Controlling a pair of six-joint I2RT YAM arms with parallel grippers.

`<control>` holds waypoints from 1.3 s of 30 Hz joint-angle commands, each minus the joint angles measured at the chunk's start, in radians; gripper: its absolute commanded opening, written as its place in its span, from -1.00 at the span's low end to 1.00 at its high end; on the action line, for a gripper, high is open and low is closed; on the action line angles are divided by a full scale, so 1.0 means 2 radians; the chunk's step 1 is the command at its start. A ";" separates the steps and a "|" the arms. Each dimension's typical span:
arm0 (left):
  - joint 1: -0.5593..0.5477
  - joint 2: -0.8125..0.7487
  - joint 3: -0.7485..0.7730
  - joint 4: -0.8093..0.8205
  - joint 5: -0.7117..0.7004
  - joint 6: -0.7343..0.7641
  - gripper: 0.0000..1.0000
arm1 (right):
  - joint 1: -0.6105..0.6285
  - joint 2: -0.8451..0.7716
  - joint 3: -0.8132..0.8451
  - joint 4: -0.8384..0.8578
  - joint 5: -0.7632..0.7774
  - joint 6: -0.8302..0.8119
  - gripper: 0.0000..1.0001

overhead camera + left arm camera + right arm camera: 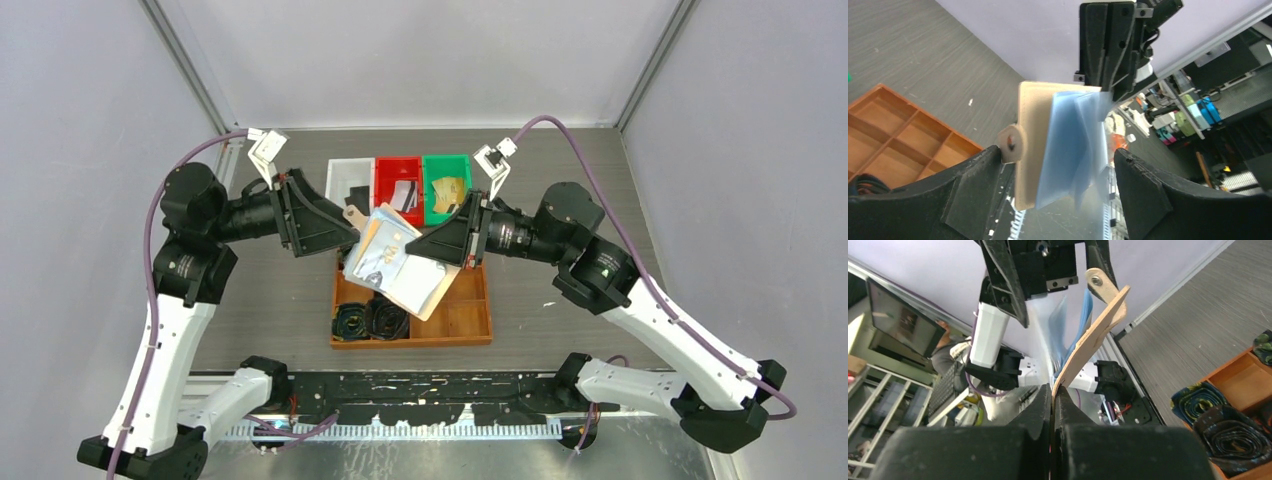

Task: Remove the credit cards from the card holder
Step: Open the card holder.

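Observation:
The tan card holder hangs open in the air above the wooden tray. My right gripper is shut on the edge of its tan cover, seen in the right wrist view. My left gripper is open at the holder's other end. In the left wrist view the pale blue pockets hang between its fingers, and the strap tab is against the left finger. A black card, a card in the red bin and a gold card lie in the bins. The pockets hold cards.
The white bin, red bin and green bin stand in a row behind the holder. The wooden divided tray lies under it with dark coiled belts in its left compartments; they also show in the right wrist view.

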 commanded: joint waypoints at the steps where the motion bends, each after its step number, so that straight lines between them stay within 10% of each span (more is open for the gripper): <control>1: 0.000 -0.010 0.007 0.069 0.049 -0.038 0.66 | -0.003 0.022 0.037 -0.062 -0.007 -0.055 -0.99; 8: 0.000 -0.028 -0.007 0.060 0.052 -0.012 0.90 | -0.002 0.046 0.062 -0.068 -0.034 -0.062 -0.99; 17: 0.000 -0.025 0.017 -0.232 -0.087 0.286 0.99 | 0.002 0.074 0.098 -0.059 -0.091 -0.073 -0.99; 39: 0.000 -0.040 -0.091 0.033 0.080 -0.101 0.99 | 0.016 0.111 0.143 -0.029 -0.155 -0.113 -0.99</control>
